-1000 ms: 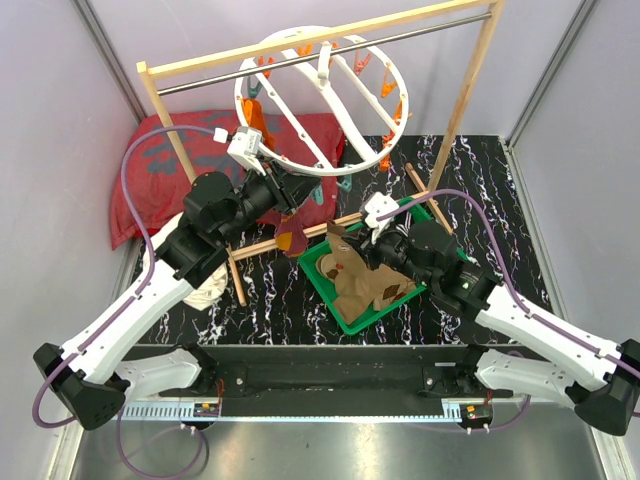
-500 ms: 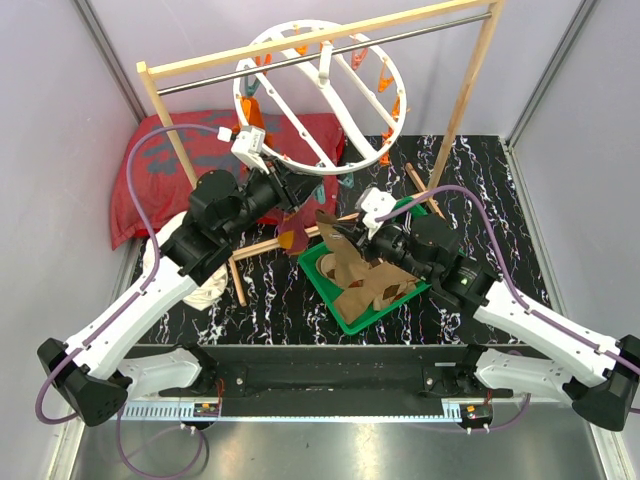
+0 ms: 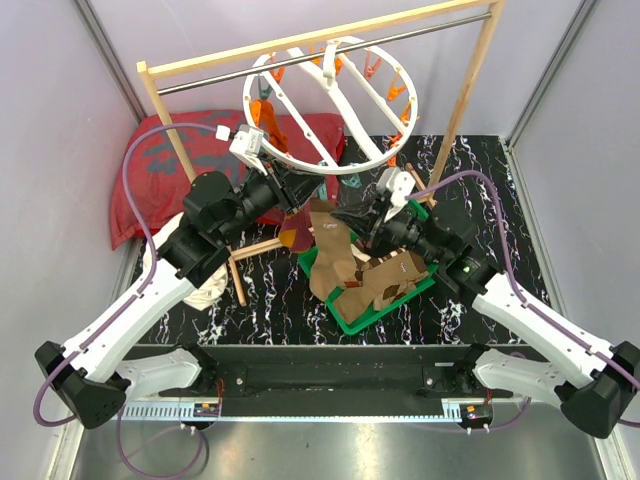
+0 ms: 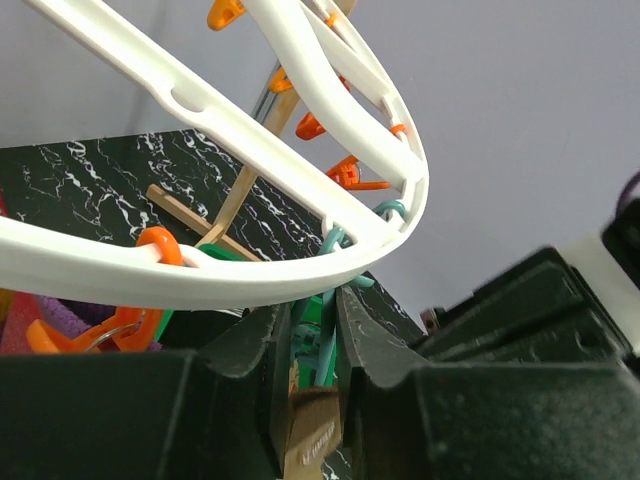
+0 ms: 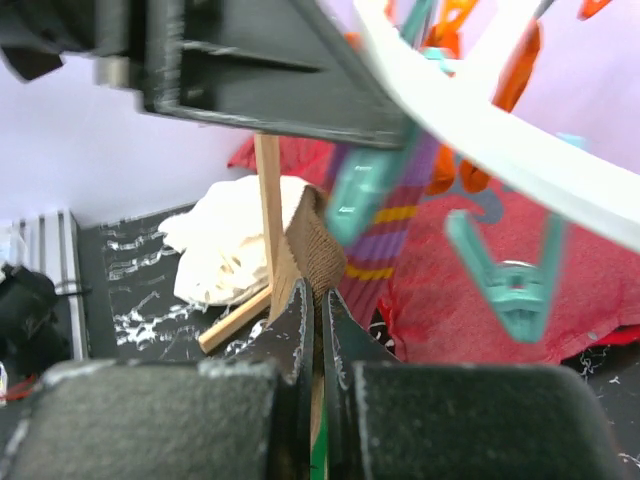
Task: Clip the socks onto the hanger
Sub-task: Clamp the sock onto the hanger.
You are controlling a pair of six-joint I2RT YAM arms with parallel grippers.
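Fingers (image 4: 248,360) of your left gripper (image 4: 312,318) squeeze a small teal plastic clip (image 4: 326,352) under the round white plastic hanger (image 4: 250,272); your right gripper (image 5: 320,305) pinches the brown-tan sock (image 5: 305,238) just beside it. Feed the cuff well into the clip before easing off.

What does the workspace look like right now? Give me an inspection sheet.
Surface: black marble table, carrying green tray.
Job's things: hanger hung on wooden rack; brown sock held up under teal clip; other socks in tray.
Clutter: white cloth, red cushion, both left.
Grippers: left gripper fingers shut on teal clip; right gripper shut on brown sock.
Cables: purple cables loop off both arms, no snag seen.
Surroundings: grey walls.
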